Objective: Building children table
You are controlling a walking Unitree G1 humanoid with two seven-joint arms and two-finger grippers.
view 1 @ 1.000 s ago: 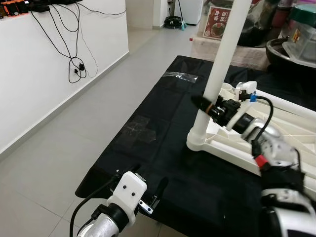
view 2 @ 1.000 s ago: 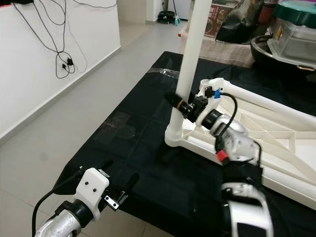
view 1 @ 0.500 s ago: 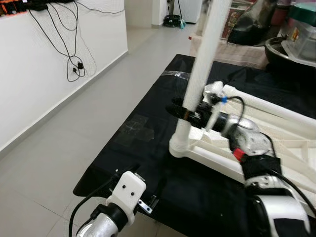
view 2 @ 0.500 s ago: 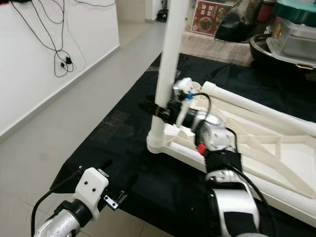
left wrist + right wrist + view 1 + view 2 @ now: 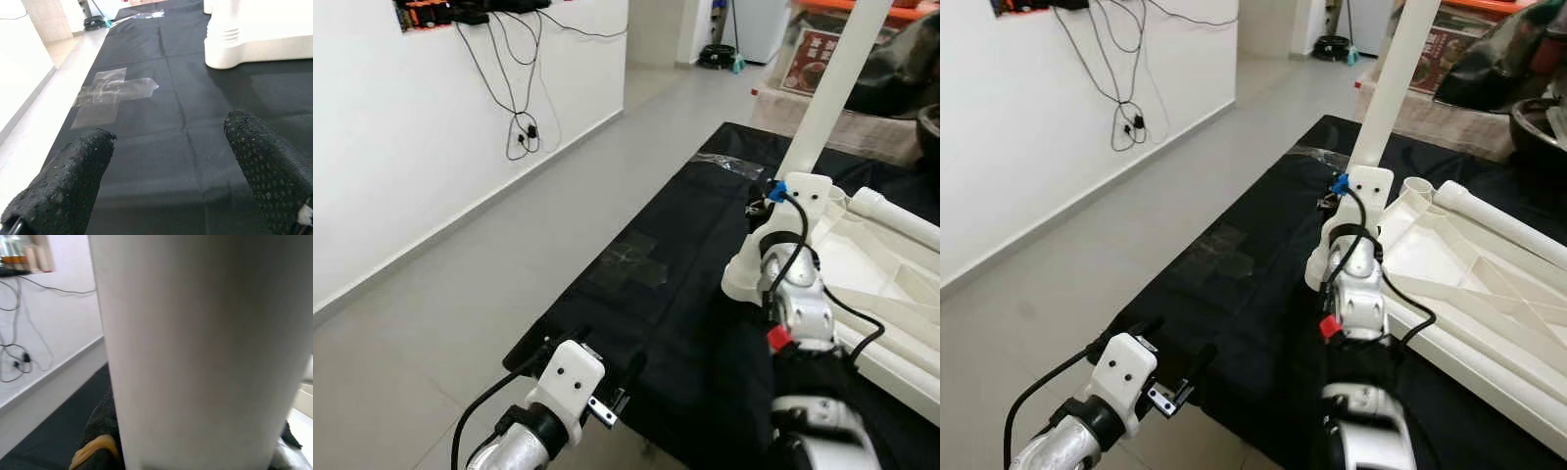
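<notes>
Plastic, smooth and white, made up the upturned table [image 5: 1469,264] that lay flat on a black cloth [image 5: 636,284] spread over a work table above the pale tiled floor [image 5: 440,294]. Its underside showed raised ribs and a round socket at the near corner. From that corner a round leg [image 5: 1386,83] rose, its long axis running up and leaning slightly toward one o'clock, the top passing out of the picture. A second tube [image 5: 1503,217] lay along the frame's far edge, pointing toward four o'clock.

The right gripper [image 5: 766,204] sat against the leg just above the socket, at about two o'clock in the head views. In the right wrist view the leg's matte white curve [image 5: 195,347] stood right before the camera, with dark padded fingers [image 5: 100,435] hugging its base on either side; the pincer appeared pressed onto the leg.

The left gripper [image 5: 171,181] hovered low at seven o'clock, over the cloth's near edge. Its two fingertips [image 5: 73,171], coated in rough, dimpled black rubber, stood spread apart with nothing between them. Beyond them a cross of clear, crinkled tape [image 5: 115,93] was stuck on the cloth.

At eleven o'clock, black cables [image 5: 514,88] hung in loops down a white wall [image 5: 401,147].
</notes>
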